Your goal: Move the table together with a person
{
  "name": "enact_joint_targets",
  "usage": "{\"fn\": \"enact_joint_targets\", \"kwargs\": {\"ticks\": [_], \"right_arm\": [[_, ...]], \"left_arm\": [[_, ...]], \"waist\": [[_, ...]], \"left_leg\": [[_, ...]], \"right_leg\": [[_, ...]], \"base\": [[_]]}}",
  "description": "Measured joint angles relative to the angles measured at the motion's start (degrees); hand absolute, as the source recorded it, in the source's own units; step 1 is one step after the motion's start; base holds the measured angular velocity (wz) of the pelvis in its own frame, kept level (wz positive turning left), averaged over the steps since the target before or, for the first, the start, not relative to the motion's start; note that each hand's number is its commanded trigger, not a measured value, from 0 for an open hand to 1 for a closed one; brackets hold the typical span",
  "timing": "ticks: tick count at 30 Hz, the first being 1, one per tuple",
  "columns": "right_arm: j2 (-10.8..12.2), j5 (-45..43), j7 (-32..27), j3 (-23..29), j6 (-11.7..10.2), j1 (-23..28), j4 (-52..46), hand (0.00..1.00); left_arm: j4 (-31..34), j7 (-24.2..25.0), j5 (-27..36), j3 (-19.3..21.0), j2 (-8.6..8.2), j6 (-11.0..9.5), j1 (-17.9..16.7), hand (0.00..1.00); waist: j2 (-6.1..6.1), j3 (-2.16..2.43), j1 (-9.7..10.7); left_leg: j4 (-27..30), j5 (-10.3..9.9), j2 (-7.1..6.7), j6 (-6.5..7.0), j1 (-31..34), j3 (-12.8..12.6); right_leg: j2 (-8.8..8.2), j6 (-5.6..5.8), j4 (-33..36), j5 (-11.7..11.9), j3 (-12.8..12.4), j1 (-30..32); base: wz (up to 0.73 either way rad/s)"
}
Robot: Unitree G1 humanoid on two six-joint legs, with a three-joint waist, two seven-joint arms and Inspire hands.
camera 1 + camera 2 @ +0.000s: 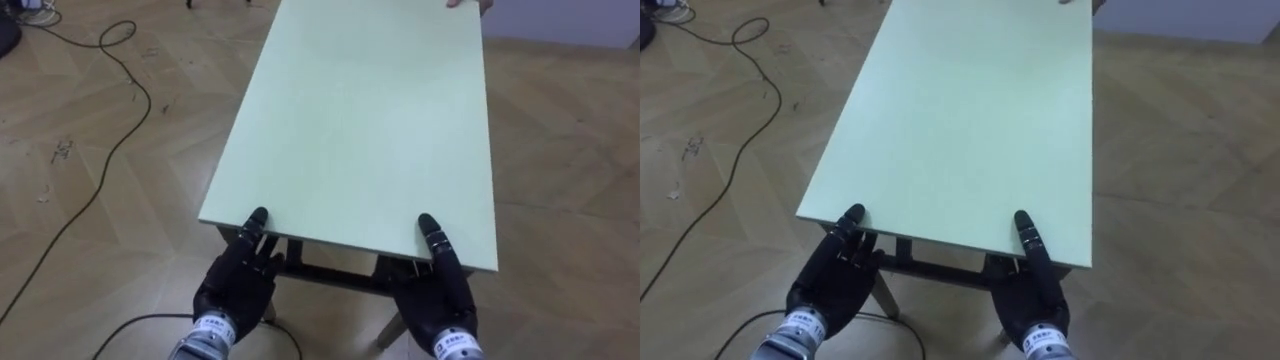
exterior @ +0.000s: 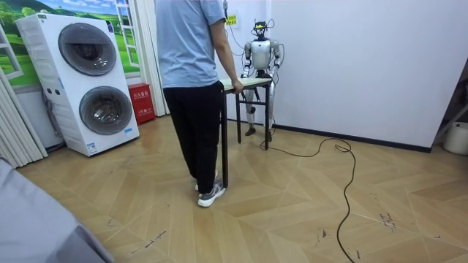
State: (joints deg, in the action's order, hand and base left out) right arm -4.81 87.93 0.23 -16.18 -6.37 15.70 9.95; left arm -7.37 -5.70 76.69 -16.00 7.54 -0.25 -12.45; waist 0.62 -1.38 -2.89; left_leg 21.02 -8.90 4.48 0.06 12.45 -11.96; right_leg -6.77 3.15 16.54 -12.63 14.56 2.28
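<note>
Thumbs on top, my left hand (image 1: 235, 288) and right hand (image 1: 440, 300) both pinch the near edge of one pale-green rectangular table (image 1: 370, 110).

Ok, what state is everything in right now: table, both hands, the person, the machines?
table: level, held at both ends; whether lifted, cannot tell.
left hand: shut on the table's near edge, thumb on top.
right hand: shut on the same edge, thumb on top.
person: standing at the far end, a hand on the table.
stacked washing machines: both doors shut.
</note>
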Motion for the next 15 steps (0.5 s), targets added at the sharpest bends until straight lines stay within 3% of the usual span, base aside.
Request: {"fn": "enact_joint_targets", "kwargs": {"ticks": [5, 15], "right_arm": [[-0.23, -0.08, 0.19, 0.61, 0.27, -0.05, 0.08, 1.00], [-1.40, -0.46, 0.49, 0.53, 0.69, 0.01, 0.05, 1.00]], "left_arm": [[-0.66, 1.27, -0.38, 0.05, -0.50, 0.04, -0.16, 1.00], [-0.66, 2.36, 1.42, -0.18, -0.85, 0.06, -1.53, 1.00]], "waist": [[-0.47, 0.02, -0.10], [-1.19, 0.02, 0.78]], "left_leg": [[-1.64, 1.43, -0.23, -0.18, -0.24, 0.66], [-0.43, 1.46, -0.39, -0.24, 0.29, 2.16]], "right_leg": [[0.09, -0.43, -0.03, 0.08, 0.47, 0.15], [0.49, -0.63, -0.92, -0.19, 1.89, -1.04]], "base": [[0.05], [0.10]]}}
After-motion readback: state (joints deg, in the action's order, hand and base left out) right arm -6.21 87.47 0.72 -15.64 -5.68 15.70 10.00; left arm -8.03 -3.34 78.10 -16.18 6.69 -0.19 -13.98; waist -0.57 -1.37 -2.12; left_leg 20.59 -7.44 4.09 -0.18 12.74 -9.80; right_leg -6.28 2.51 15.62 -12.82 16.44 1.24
